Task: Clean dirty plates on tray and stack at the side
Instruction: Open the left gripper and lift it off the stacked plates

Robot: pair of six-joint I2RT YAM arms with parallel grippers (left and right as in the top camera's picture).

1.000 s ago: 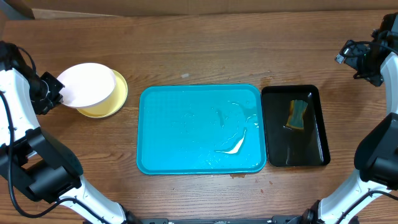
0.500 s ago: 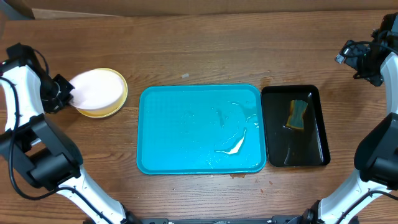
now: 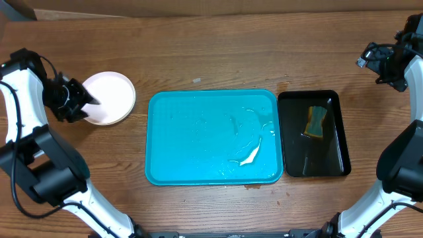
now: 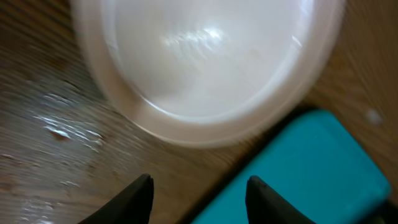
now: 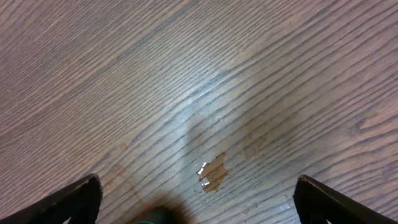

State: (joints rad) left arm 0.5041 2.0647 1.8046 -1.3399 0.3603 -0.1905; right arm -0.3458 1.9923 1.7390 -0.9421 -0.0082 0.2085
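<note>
Stacked plates show only a glossy white top; both left gripper and right gripper gape empty

I see a wood-grain surface with a dull sheen and a small wet patch. The turquoise tray looks like smooth plastic, wet and shiny. The black tray is glossy. The white plate looks smooth, faintly glossy.
</note>
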